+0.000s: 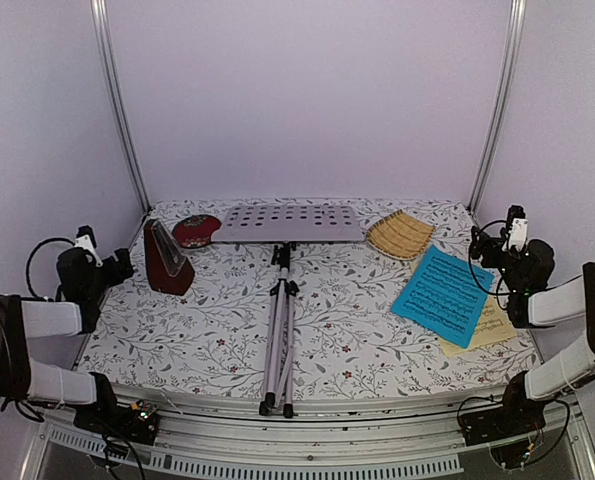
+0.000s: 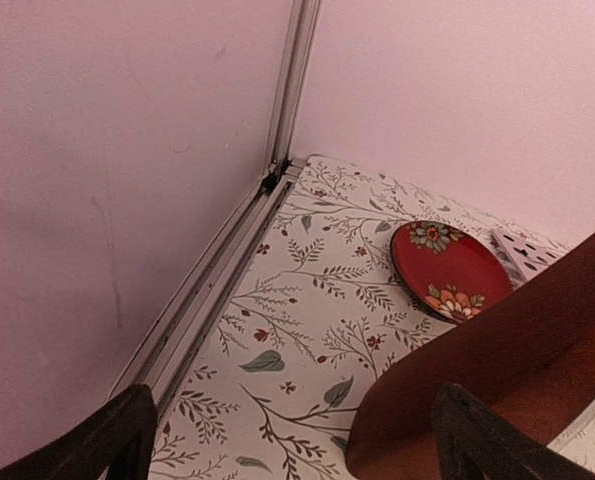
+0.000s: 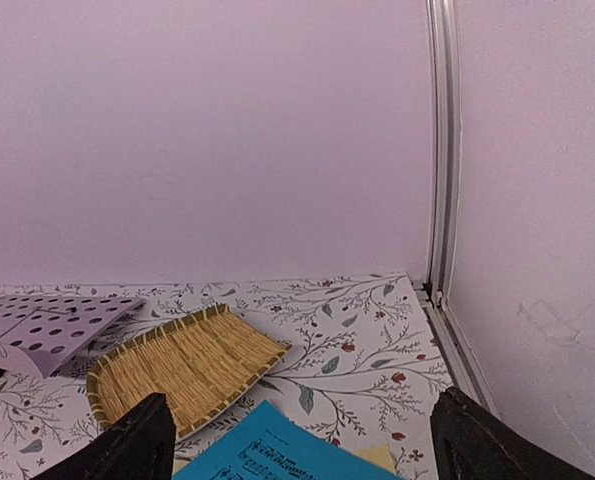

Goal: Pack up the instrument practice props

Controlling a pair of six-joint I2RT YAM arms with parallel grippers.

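Two sheets, one blue sheet (image 1: 443, 294) and one pale-yellow sheet (image 1: 489, 330), are laid overlapping at 3 o'clock. One music stand (image 1: 278, 330) is laid flat at centre, and one metronome (image 1: 165, 262) is stood at 10 o'clock. The stand's legs are shown only from above. The left gripper (image 2: 292, 430) and right gripper (image 3: 302, 440) are spread wide, empty.

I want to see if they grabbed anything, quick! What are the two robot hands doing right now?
Left gripper: open, holding nothing.
Right gripper: open, holding nothing.
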